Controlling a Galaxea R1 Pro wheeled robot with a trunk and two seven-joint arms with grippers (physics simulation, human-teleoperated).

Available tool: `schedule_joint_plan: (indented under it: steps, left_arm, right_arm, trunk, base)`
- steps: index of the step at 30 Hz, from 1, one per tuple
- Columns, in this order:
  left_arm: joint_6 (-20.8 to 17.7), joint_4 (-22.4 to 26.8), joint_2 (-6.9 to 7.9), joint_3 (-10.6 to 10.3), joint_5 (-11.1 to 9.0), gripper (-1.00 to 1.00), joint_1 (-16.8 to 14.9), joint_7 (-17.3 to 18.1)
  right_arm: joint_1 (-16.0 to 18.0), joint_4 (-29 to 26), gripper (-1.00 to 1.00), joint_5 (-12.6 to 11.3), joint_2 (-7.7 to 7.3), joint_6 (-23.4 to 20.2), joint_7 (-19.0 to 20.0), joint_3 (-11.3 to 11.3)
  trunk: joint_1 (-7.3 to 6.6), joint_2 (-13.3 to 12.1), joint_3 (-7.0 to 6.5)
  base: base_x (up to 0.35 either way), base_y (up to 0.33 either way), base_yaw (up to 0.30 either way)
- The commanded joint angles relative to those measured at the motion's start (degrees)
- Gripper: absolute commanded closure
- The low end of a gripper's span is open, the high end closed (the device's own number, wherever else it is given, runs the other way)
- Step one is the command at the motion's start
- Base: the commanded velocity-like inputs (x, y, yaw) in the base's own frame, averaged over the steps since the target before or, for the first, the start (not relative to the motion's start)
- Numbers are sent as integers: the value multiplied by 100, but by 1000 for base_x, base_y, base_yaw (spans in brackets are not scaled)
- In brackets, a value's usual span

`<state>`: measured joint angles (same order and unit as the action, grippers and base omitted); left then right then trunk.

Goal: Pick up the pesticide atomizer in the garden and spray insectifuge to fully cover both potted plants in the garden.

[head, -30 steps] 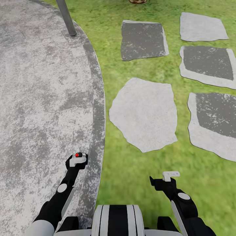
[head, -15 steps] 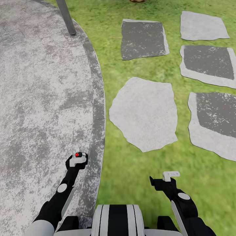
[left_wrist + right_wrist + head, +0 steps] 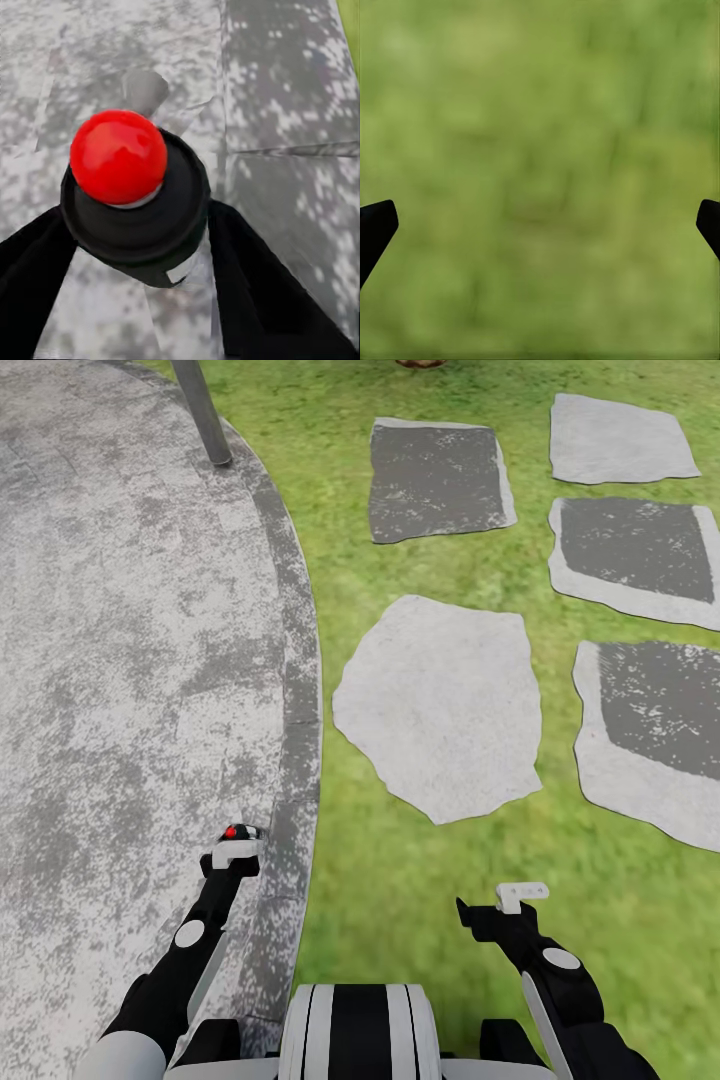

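Facing five stepping stones (image 3: 438, 708) on lawn (image 3: 420, 890)

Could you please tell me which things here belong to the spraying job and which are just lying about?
Job: garden lawn; left gripper gripping a red-knobbed dark object, possibly the atomizer; right gripper, open.
Lying about: stepping stones; paved patio; grey pole.
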<state>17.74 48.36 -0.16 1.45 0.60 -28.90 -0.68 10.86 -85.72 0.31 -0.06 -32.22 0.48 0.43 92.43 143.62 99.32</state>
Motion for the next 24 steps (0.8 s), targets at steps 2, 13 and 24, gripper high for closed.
schedule_joint_plan:
  steps: [2,13,24]
  left_arm:
    - [16,-2,-1,4,19,100,-2,-13]
    - [16,-2,-1,4,19,100,-2,-12]
    - [13,-2,-1,4,19,100,-2,-12]
  right_arm:
    - [0,-6,-100,5,-2,-30,5,1]
    - [2,-6,-100,5,-2,-31,5,1]
    - [1,-6,-100,5,-2,-30,5,1]
  trunk:
    - [-1,1,2]
    - [-1,1,2]
    - [-8,-3,-64]
  base:
    - [0,0,0]
    - [0,0,0]
    - [0,0,0]
